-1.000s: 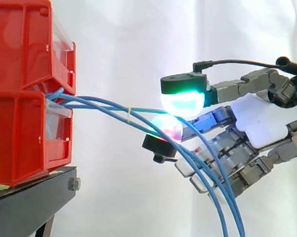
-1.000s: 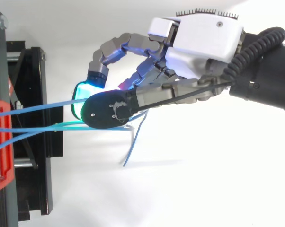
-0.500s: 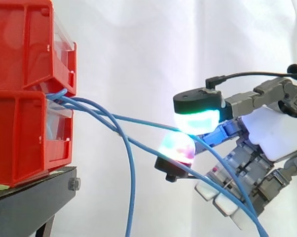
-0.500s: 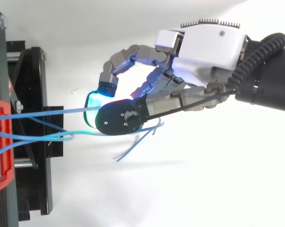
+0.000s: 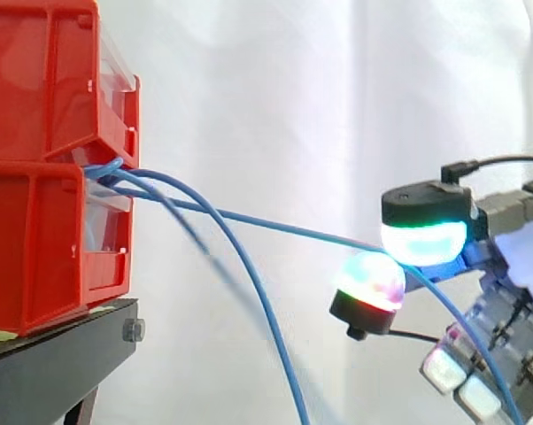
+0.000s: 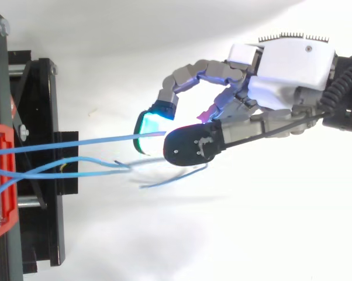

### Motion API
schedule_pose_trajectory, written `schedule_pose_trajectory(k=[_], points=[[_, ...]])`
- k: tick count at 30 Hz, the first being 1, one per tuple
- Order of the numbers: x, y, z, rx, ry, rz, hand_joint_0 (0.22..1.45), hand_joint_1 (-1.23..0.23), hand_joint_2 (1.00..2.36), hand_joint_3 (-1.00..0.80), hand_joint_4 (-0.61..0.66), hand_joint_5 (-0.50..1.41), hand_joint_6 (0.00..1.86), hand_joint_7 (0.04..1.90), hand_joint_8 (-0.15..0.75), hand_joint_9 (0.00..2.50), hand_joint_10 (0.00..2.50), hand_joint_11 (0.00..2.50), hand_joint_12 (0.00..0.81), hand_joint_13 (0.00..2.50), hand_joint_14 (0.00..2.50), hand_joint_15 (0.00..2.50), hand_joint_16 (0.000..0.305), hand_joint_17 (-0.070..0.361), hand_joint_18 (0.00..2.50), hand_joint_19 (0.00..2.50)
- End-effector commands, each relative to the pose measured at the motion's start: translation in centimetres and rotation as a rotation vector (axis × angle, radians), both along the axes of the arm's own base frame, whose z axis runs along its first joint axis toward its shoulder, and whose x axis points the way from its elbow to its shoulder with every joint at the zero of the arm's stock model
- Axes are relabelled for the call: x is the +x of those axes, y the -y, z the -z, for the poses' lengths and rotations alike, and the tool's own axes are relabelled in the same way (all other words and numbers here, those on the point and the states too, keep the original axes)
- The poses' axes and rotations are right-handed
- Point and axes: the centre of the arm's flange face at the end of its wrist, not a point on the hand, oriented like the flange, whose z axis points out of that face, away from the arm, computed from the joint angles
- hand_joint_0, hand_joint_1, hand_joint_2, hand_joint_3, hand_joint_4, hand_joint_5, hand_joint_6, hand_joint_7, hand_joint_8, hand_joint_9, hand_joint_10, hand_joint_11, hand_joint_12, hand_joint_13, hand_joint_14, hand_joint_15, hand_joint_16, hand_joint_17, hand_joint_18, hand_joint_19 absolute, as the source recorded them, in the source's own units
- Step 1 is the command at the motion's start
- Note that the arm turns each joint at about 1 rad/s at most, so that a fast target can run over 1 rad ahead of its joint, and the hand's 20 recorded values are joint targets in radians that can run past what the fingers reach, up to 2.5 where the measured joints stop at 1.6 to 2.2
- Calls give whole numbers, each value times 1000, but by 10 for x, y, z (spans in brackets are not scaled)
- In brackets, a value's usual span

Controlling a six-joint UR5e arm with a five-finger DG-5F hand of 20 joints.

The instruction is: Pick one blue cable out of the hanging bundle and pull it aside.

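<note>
Looking at how things line up, 1 thin blue cable [image 5: 275,225] is seen stretched nearly straight from the gap between the 2 stacked red plastic bins [image 5: 45,159] out to the robot's multi-fingered hand [image 6: 287,70]. So its long axis runs from the bins toward the hand, dipping a bit on the way in the side view. It's pinched between a green-glowing fingertip pad [image 5: 424,243] on top and the pinkish-glowing thumb pad [image 5: 369,276] underneath, so the hand can be called clamped on that cable, with the other fingers curled loosely below. Past the pinch, the cable's free end is seen dropping down across those lower fingers. The rest of the blue bundle [image 5: 253,274] is found hanging slack from the same gap, well apart from the hand, arcing down in front of the white curtain [image 5: 275,88]. From above, the taut cable is seen set off to 1 side of the slack strands. Judging by that, the separation looks mostly done, and any further pull would probably be best kept along the cable's own line, away from the bins, so the pinch isn't slipped.
</note>
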Motion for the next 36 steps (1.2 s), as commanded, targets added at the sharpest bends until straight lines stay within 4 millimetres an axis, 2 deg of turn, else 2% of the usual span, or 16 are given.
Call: schedule_pose_trajectory(k=[1,18,19,21,22,24,26,27,29,36], points=[[2,-1,12,19,67,3,479,-799,1455,-95,-290,-3,876,1021,284,900,7,259,399,870,13,419,66,149,653,222],[3,-2,12,2,75,-12,473,-787,1466,-109,-275,-4,873,1001,282,885,8,263,399,869,14,435,67,151,624,255],[4,-3,12,-2,74,-15,487,-779,1387,-92,-267,-7,873,991,281,885,8,264,398,868,14,433,67,150,621,264],[4,-3,12,-8,73,-18,559,-767,1054,-68,-189,-24,873,970,282,872,9,294,397,826,14,435,64,145,585,287],[4,-3,12,-11,72,-19,572,-769,1009,-76,-168,-30,878,949,282,868,9,297,395,822,14,440,64,143,569,291],[3,-3,13,-16,69,-21,566,-714,1011,-166,-100,-49,878,963,269,830,11,340,375,771,15,451,59,134,499,322],[3,-3,12,-26,68,-24,567,-688,1012,-198,-86,-55,882,955,263,820,12,353,365,755,16,464,57,128,473,339],[3,-3,12,-28,68,-25,564,-643,1015,-264,-70,-65,886,981,234,799,13,362,335,717,20,482,49,111,413,375],[3,-3,12,-30,67,-26,568,-624,1013,-307,-61,-65,884,987,237,801,15,381,335,715,18,478,49,111,411,375],[5,-3,11,-30,78,-27,575,-606,1012,-343,-29,-65,884,1002,242,813,13,381,331,716,18,487,49,111,431,377]])
